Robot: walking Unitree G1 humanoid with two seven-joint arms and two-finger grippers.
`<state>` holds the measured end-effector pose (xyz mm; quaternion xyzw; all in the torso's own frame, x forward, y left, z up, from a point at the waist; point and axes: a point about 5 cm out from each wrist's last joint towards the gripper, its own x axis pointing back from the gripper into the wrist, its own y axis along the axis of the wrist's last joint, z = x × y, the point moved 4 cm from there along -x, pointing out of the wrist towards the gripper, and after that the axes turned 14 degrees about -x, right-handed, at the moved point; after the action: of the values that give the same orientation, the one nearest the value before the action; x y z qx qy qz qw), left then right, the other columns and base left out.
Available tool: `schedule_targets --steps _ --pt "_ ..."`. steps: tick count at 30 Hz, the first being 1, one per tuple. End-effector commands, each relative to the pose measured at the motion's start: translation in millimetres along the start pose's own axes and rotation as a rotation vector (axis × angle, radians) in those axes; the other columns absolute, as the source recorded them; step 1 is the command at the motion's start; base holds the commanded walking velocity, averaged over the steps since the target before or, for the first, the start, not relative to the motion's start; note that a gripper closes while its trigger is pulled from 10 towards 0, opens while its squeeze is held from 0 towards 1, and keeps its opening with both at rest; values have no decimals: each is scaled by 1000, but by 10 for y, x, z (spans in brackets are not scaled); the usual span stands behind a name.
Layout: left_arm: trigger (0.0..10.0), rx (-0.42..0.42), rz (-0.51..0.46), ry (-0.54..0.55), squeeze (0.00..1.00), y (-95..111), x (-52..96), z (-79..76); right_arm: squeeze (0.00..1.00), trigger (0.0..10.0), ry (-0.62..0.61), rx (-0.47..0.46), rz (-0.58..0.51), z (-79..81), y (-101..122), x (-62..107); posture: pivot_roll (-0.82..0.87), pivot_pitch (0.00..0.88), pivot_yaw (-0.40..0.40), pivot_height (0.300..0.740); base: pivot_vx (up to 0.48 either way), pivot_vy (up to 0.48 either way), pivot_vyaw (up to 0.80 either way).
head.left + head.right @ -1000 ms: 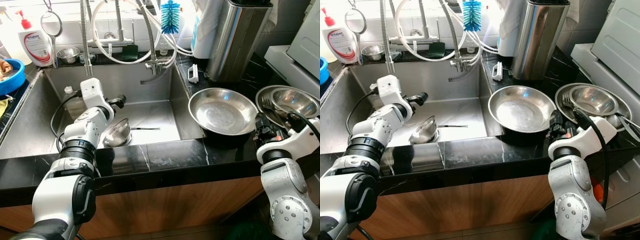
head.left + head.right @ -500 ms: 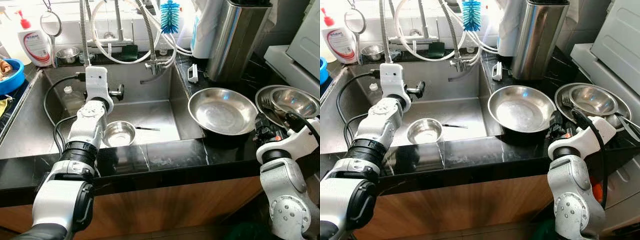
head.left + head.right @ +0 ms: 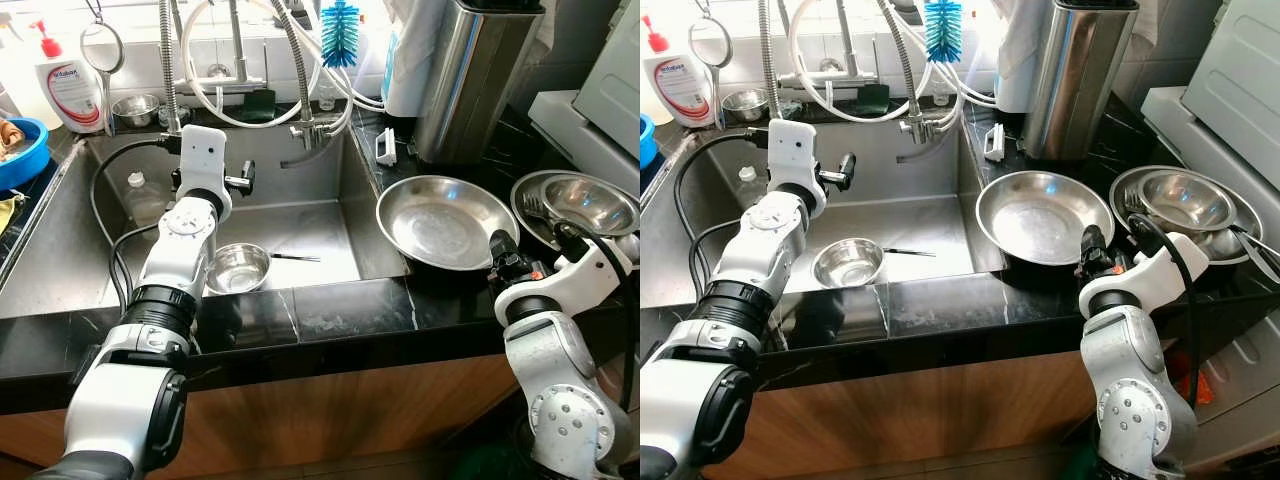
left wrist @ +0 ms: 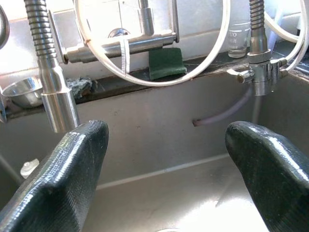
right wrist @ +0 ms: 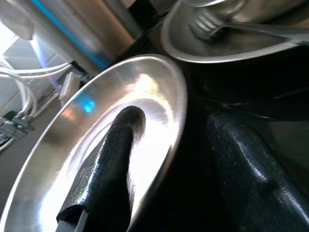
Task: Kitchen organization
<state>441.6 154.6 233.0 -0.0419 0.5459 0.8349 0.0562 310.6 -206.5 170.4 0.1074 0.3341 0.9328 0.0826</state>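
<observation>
Up comes the left gripper [image 4: 164, 169], fingers spread wide above the small steel bowl [image 3: 238, 268] now lying upright on the sink [image 3: 300, 225] floor, while the right gripper [image 5: 169, 169], also open, straddles the big steel pan's [image 3: 445, 222] rim, apparently lining up a grasp.

Black marble counter [image 3: 340, 310], wooden cabinet front [image 3: 350, 410]

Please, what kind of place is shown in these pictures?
Most likely a home kitchen, at the dishwashing area: a steel sink set in a black counter, a faucet with hoses, a soap bottle, and steel bowls beside it.
</observation>
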Motion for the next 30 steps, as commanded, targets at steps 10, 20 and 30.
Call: schedule_targets --steps 10,20,30 --pt "10000 -95 -140 -4 0 256 41 -55 0 10000 -40 -25 40 -62 -8 -78 9 39 -27 740 0 0 0" --pt "10000 -120 -254 31 0 483 86 -37 0 10000 -5 -32 43 43 46 -164 10 38 -28 740 0 0 0" --pt "10000 -161 -285 3 0 525 110 -99 0 0 6 -42 62 57 10 -185 15 31 -31 740 0 0 0"
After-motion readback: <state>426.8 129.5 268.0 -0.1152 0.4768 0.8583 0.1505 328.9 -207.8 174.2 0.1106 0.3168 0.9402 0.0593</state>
